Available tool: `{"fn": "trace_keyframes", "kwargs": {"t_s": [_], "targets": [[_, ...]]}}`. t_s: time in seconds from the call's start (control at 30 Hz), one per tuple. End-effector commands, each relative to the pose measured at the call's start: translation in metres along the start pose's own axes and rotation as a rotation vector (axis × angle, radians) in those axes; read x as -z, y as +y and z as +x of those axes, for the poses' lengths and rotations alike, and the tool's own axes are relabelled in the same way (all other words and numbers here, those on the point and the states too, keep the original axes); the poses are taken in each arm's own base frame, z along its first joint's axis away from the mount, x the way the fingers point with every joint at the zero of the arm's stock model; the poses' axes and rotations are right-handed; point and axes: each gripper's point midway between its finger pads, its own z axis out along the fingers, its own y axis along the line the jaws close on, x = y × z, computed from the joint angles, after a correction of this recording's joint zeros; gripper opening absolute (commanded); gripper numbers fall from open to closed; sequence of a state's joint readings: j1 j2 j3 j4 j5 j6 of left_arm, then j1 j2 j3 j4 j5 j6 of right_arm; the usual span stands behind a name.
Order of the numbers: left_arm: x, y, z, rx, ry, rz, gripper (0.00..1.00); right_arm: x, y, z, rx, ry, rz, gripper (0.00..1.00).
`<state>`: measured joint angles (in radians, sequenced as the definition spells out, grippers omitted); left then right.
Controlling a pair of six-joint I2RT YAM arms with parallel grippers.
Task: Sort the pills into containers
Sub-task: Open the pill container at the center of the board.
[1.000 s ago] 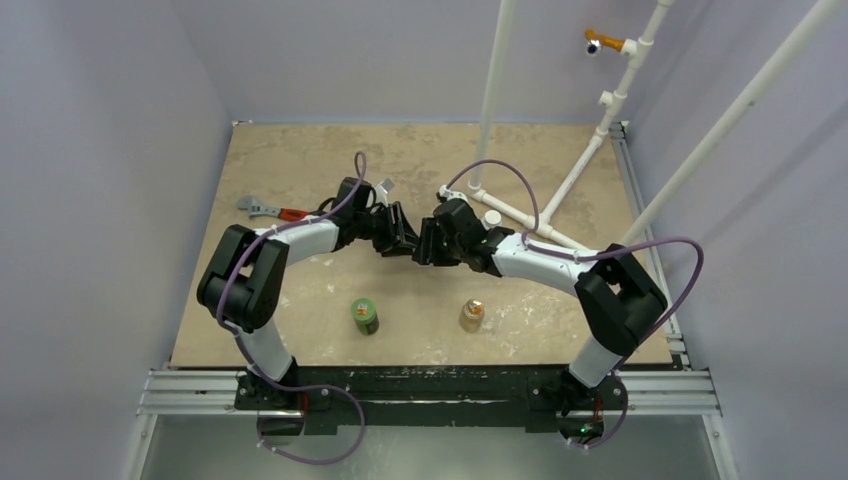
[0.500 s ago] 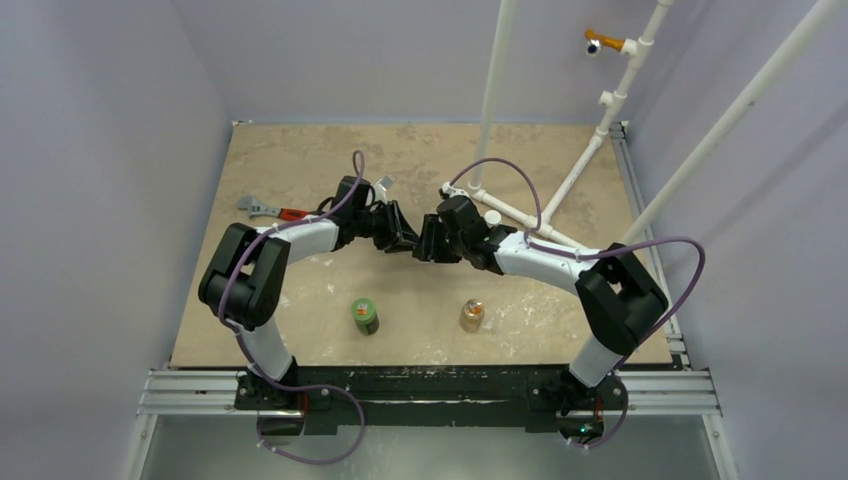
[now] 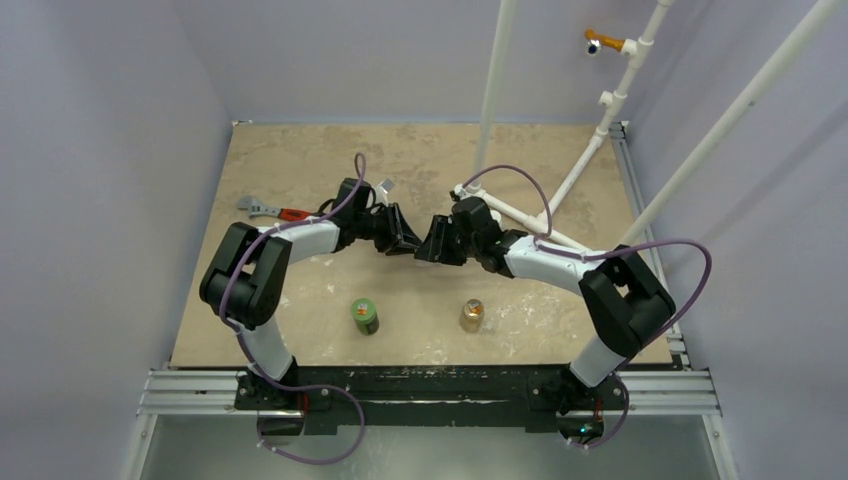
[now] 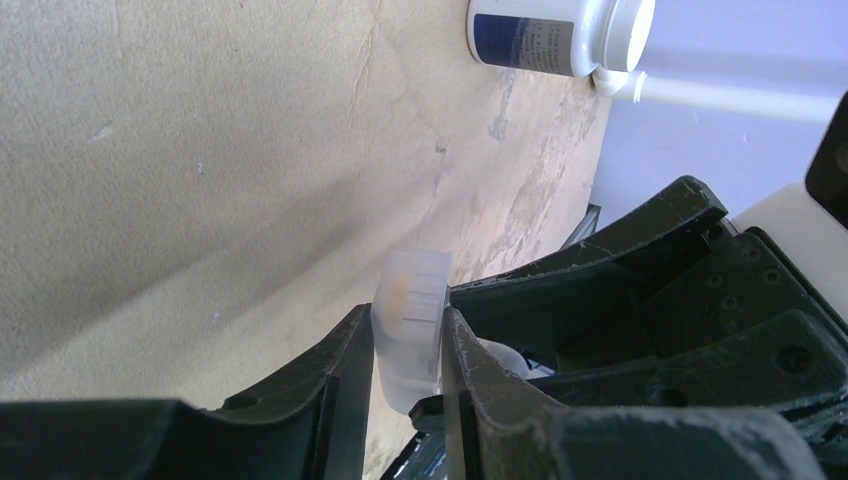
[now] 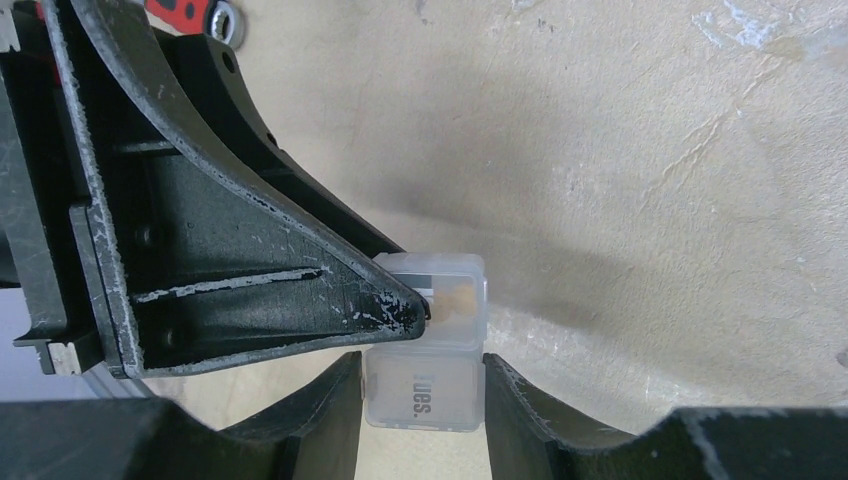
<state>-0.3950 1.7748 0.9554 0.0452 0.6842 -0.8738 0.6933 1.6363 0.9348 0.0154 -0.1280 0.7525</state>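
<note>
The container [image 5: 440, 345], a small clear plastic case marked "Tues.", hangs above the table between both arms. My right gripper [image 5: 424, 385] is shut on its labelled half. My left gripper [image 4: 408, 322] is shut on the other half [image 4: 412, 285], and its black finger [image 5: 250, 260] shows in the right wrist view lying over that part. A pale tan pill [image 5: 458, 297] shows through the clear wall there. In the top view the left gripper [image 3: 404, 243] and right gripper [image 3: 430, 247] meet nose to nose at mid-table, hiding the case.
A green bottle [image 3: 364, 315] and a tan-orange bottle [image 3: 471, 315] stand near the front edge. A white bottle [image 4: 560, 30] with a dark blue label stands by the white pipe frame [image 3: 530, 220]. A red-handled wrench [image 3: 268, 210] lies at the left.
My left gripper has closed onto the case. The right arm's wrist has shifted slightly right and back; its jaws kept their grip.
</note>
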Motion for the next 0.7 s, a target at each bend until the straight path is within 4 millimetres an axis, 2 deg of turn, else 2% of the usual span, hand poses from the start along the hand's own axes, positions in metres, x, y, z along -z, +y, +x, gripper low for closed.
{"fn": "trace_keyframes", "kwargs": {"t_s": [0.0,0.23,0.43,0.67], "targets": [[0.003,-0.002,-0.005,-0.028,-0.011,0.025,0.00,0.013,0.017,-0.020,-0.047,-0.046,-0.114,0.27],[0.005,-0.003,-0.008,-0.032,-0.017,0.022,0.00,0.016,0.010,-0.019,-0.077,-0.043,-0.124,0.39],[0.008,-0.003,-0.009,-0.041,-0.019,0.015,0.00,0.021,-0.001,-0.023,-0.058,-0.065,-0.057,0.50],[0.009,-0.003,-0.009,-0.044,-0.020,0.012,0.00,0.026,-0.011,-0.028,-0.038,-0.089,0.011,0.51]]}}
